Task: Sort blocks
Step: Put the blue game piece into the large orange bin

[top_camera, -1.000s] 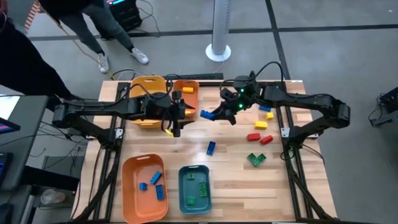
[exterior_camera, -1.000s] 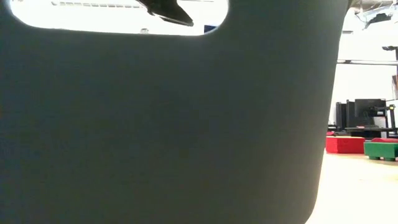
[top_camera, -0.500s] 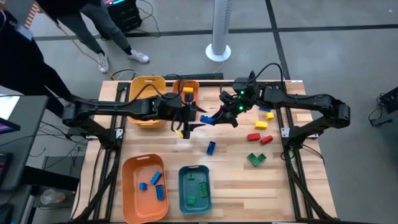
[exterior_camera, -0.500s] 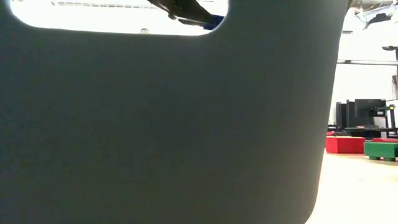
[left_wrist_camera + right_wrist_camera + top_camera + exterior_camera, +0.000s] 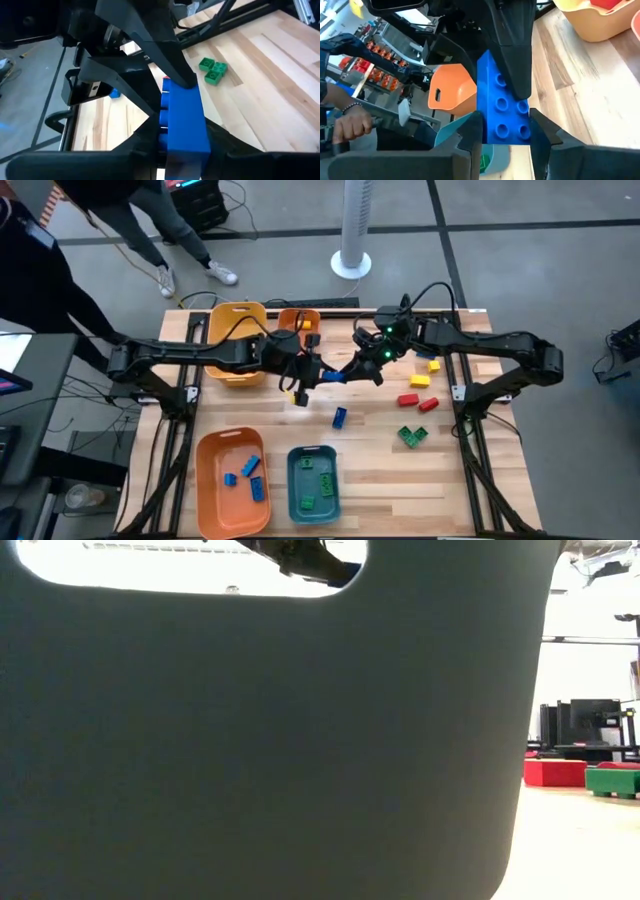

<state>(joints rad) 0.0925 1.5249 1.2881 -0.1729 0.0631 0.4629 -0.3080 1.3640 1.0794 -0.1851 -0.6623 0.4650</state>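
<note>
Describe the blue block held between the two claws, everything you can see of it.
The blue block is a glossy plastic brick, longer than wide, with round studs on one face. It hangs in the air above the middle of the wooden table, not resting on anything. The right claw pinches one end between its dark fingers, and the left claw closes on the other end, so both arms touch it at once, like a handover.

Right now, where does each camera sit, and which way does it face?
High: overhead, looking down at a slant at the table; both arms show.
Low: table height, facing the room; something dark blocks most.
Left wrist: on left arm, facing blue block between its jaws.
Right wrist: on right arm, facing that block, jaws flanking it.
Shared: both wrists see that block.
</note>
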